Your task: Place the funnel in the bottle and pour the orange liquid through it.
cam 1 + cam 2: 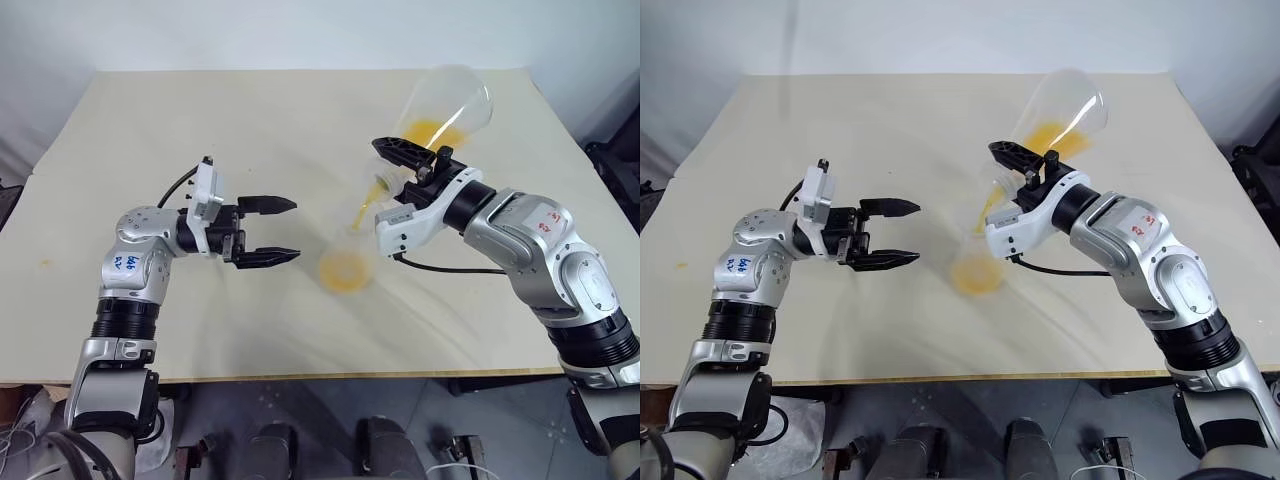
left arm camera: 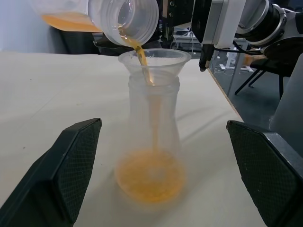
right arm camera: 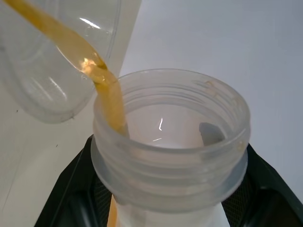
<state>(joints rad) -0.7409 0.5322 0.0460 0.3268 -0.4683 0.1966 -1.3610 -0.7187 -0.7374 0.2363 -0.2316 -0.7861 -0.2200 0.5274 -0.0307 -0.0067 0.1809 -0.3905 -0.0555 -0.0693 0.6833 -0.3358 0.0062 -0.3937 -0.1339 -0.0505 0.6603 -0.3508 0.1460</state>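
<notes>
I see clear plastic on the bottle [image 2: 154, 127], the funnel [image 2: 154, 59] and the tilted larger flask [image 1: 445, 100]. The orange liquid [image 2: 150, 175] is translucent yellow-orange. The tabletop [image 1: 200, 120] is pale cream. My grippers' fingers [image 1: 262, 256] are black, with textured pads.

Pale table [image 1: 180, 130] bears the bottle [image 2: 152, 142] standing upright

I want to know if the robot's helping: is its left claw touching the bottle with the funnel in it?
Apart. In the left wrist view the left gripper stands open, with bare table between each finger and the bottle.
</notes>
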